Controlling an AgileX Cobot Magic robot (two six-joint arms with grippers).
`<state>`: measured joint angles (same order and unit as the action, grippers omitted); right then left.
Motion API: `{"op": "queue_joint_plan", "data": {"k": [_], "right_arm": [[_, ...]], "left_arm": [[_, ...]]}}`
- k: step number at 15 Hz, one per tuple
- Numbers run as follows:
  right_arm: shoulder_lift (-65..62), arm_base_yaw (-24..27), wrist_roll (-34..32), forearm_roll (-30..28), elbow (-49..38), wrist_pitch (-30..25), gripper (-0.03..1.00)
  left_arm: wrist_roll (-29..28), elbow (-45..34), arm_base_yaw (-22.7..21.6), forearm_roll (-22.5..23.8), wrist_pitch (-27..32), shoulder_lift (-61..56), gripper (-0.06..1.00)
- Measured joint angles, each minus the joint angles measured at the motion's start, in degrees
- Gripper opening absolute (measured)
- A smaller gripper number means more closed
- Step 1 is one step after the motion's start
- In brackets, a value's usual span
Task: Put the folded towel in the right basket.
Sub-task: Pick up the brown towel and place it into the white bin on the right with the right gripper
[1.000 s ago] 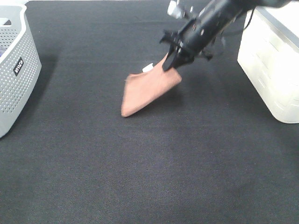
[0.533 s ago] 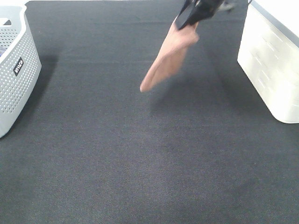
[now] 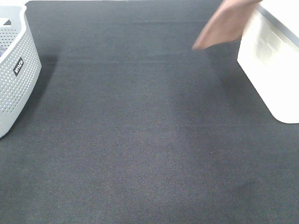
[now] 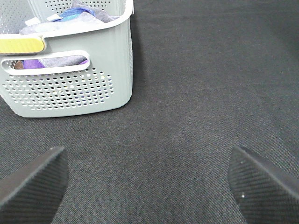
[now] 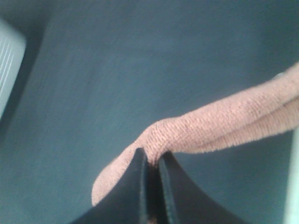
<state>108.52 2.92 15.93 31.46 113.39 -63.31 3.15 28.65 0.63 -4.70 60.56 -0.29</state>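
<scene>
since one second ago the folded towel [image 3: 225, 24] has left the mat [image 3: 140, 140] and now hangs at the upper right of the frame, overlapping the corner of the right basket [image 3: 273, 74]. our right gripper [image 5: 150, 157] pinches its fold; the left gripper [image 4: 149, 186] is spread, empty. we judge only the drop remains.

You're getting open table [image 3: 140, 140] between the baskets; grey basket [image 3: 16, 79] is blocking the left edge, right basket [image 3: 273, 79] walling the right.

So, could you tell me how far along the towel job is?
Done: the folded towel is lifted off the mat, pinched in the right gripper. In hand: it hangs by the right basket, not yet inside. Left: carry it over the rim and release.
</scene>
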Motion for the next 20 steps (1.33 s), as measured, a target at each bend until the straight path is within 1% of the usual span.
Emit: {"op": "queue_joint_plan", "data": {"k": [1, 2, 4, 5, 8, 9, 10, 11, 14, 18, 19, 20], "right_arm": [[0.00, 2.86, 0.00, 1.55, 1.32, 0.11, 0.01], [0.00, 2.86, 0.00, 1.55, 1.32, 0.11, 0.01], [-0.06, 8.19, 0.00, 3.72, 3.61, 0.17, 0.01], [-0.06, 11.46, 0.00, 3.95, 4.01, 0.74, 0.01], [-0.06, 16.21, 0.00, 3.67, 4.01, 1.66, 0.01], [-0.06, 16.73, 0.00, 2.01, 4.01, 1.66, 0.01], [0.34, 16.73, 0.00, -2.75, 4.01, 0.74, 0.01], [1.20, 16.73, 0.00, -4.64, 4.01, -0.74, 0.01], [5.04, 16.73, 0.00, -8.88, 4.01, -2.86, 0.01], [7.85, 16.73, 0.00, -11.12, 4.01, -3.50, 0.01], [8.19, 16.73, 0.00, -11.34, 4.01, -3.78, 0.04], [8.37, 16.73, 0.00, -11.40, 4.01, -3.84, 0.12]], "left_arm": [[0.00, 0.00, 0.00, 0.00, 0.00, 0.00, 0.88], [0.00, 0.00, 0.00, 0.00, 0.00, 0.00, 0.88], [0.00, 0.00, 0.00, 0.00, 0.00, 0.00, 0.88], [0.00, 0.00, 0.00, 0.00, 0.00, 0.00, 0.88], [0.00, 0.00, 0.00, 0.00, 0.00, 0.00, 0.88], [0.00, 0.00, 0.00, 0.00, 0.00, 0.00, 0.88], [0.00, 0.00, 0.00, 0.00, 0.00, 0.00, 0.88], [0.00, 0.00, 0.00, 0.00, 0.00, 0.00, 0.88], [0.00, 0.00, 0.00, 0.00, 0.00, 0.00, 0.88], [0.00, 0.00, 0.00, 0.00, 0.00, 0.00, 0.88], [0.00, 0.00, 0.00, 0.00, 0.00, 0.00, 0.88], [0.00, 0.00, 0.00, 0.00, 0.00, 0.00, 0.88]]}}
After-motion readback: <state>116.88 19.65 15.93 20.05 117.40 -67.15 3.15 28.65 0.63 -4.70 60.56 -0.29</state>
